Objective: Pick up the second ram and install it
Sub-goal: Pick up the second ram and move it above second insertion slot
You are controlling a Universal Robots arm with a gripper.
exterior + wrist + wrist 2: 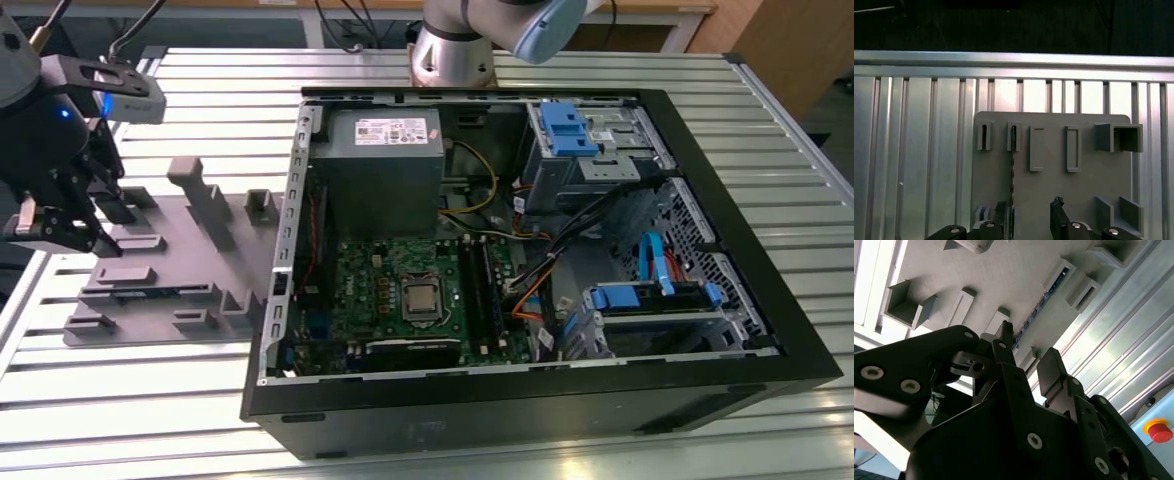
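Near gripper (1029, 212), ram (1013, 165) in gray holder (1079, 185)

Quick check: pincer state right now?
Pincer: open, holding nothing, over the grey holder where the second ram stands on edge.

Exterior overhead; wrist views near holder (1084, 190)

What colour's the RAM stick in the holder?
RAM stick is blue; best in the second wrist view.
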